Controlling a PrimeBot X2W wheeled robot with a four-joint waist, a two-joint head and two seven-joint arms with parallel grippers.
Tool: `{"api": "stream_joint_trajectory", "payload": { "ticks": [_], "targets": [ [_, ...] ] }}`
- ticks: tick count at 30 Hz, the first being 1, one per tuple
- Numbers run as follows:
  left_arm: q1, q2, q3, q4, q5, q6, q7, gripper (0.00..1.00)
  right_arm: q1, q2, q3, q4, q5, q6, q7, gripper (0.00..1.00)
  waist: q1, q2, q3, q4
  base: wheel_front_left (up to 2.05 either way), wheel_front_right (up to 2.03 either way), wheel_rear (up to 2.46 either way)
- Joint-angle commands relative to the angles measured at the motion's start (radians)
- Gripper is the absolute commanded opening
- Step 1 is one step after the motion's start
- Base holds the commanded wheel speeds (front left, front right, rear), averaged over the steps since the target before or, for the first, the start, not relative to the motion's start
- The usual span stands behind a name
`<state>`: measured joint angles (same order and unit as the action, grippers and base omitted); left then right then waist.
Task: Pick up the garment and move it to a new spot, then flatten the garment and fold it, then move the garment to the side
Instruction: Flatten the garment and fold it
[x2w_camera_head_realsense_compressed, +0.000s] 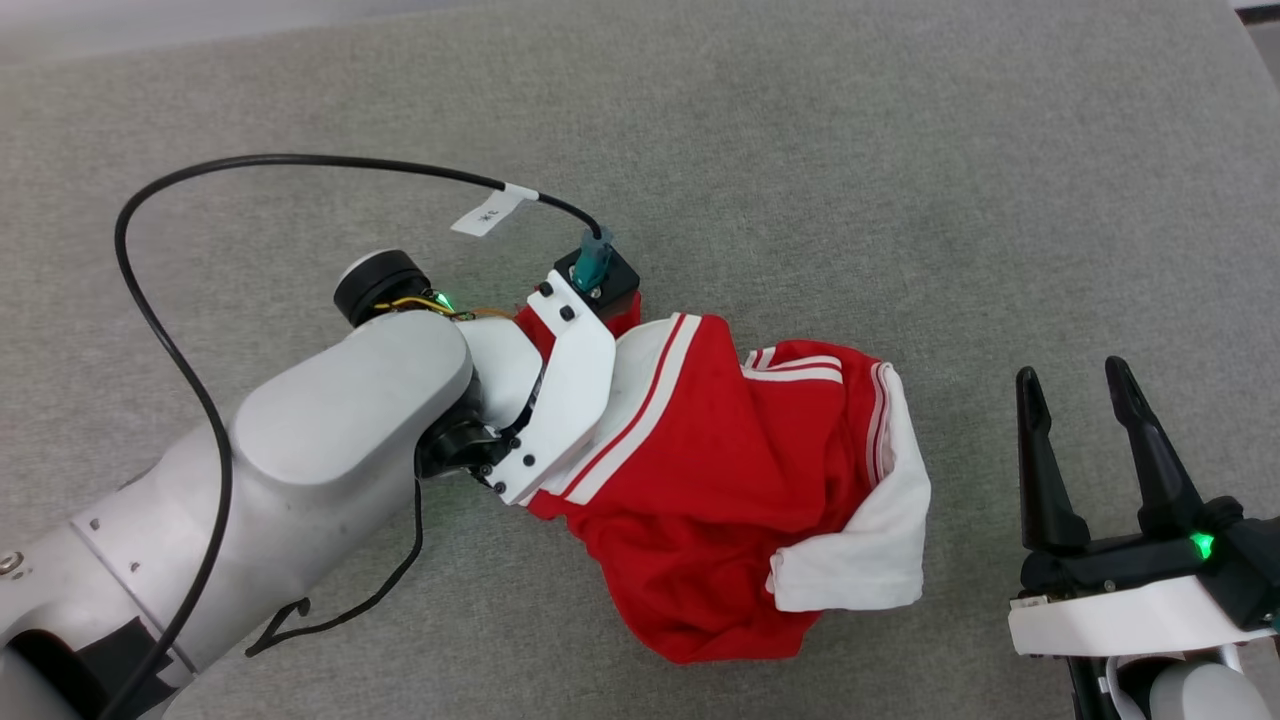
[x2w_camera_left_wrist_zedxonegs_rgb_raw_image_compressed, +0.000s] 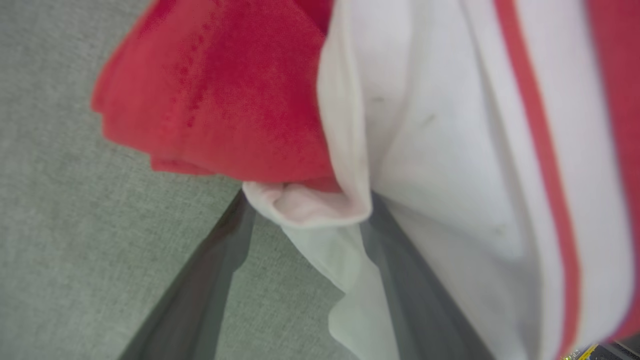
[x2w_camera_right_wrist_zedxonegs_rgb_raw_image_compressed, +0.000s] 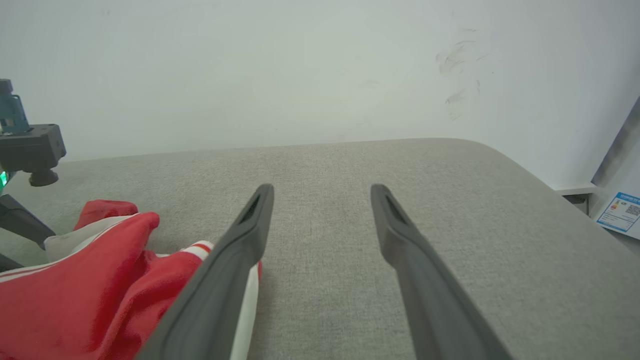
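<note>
— Left gripper (x2w_camera_left_wrist_zedxonegs_rgb_raw_image_compressed: 306, 202)?
— Pinched tight on the garment (x2w_camera_head_realsense_compressed: 720, 470), with forearm (x2w_camera_head_realsense_compressed: 330, 440) stretched in from lower left.
— Right gripper (x2w_camera_head_realsense_compressed: 1072, 372)?
— Spread wide, pointing up the head view, gripping nothing, at lower right.

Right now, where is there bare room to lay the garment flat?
Bare: the wide grey surface beyond the garment, up to the far edge, and the strip between garment and right pincer. Crowded: near left, under the left arm and its cable.
</note>
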<state>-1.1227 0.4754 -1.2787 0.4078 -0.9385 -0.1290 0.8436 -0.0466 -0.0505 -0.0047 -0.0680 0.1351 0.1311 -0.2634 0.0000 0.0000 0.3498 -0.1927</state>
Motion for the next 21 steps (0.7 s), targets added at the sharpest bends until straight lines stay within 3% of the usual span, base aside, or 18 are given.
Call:
{"api": "stream_joint_trajectory", "payload": {
  "ticks": [1, 3, 4, 5, 13, 21],
  "targets": [
    [0.045, 0.004, -0.009, 0.0, 0.023, -0.001, 0.026, 1.0, -0.018, 0.001, 0.001, -0.005, 0.005, -0.001, -0.002, 1.0, 0.0, 0.0, 0.028, -0.021, 0.0, 0.0, 0.0],
    [0.081, 0.011, -0.016, -0.007, 0.056, -0.001, 0.049, 1.0, -0.021, 0.001, 0.001, -0.006, 0.008, -0.001, -0.002, 1.0, 0.0, 0.0, 0.036, -0.026, 0.0, 0.0, 0.0],
    [0.091, 0.012, -0.018, -0.013, 0.069, -0.001, 0.051, 0.55, -0.02, 0.001, 0.0, -0.005, 0.008, -0.001, -0.002, 1.0, 0.0, 0.0, 0.038, -0.026, 0.0, 0.0, 0.0],
    [0.099, 0.013, -0.02, -0.018, 0.075, -0.001, 0.05, 0.0, -0.02, 0.001, -0.001, -0.005, 0.009, -0.001, -0.002, 1.0, 0.0, 0.0, 0.038, -0.026, 0.0, 0.0, 0.0],
    [0.049, 0.032, -0.003, -0.115, 0.068, 0.0, -0.048, 0.0, 0.012, 0.001, -0.006, 0.01, -0.01, -0.001, -0.002, 1.0, 0.0, 0.0, -0.035, 0.022, 0.0, 0.0, 0.0],
    [0.009, 0.161, 0.005, -0.145, -0.031, 0.0, -0.159, 0.0, 0.043, 0.001, -0.019, 0.016, -0.033, -0.001, -0.002, 1.0, 0.0, 0.0, -0.112, 0.106, 0.0, 0.0, 0.0]
  ]
}}
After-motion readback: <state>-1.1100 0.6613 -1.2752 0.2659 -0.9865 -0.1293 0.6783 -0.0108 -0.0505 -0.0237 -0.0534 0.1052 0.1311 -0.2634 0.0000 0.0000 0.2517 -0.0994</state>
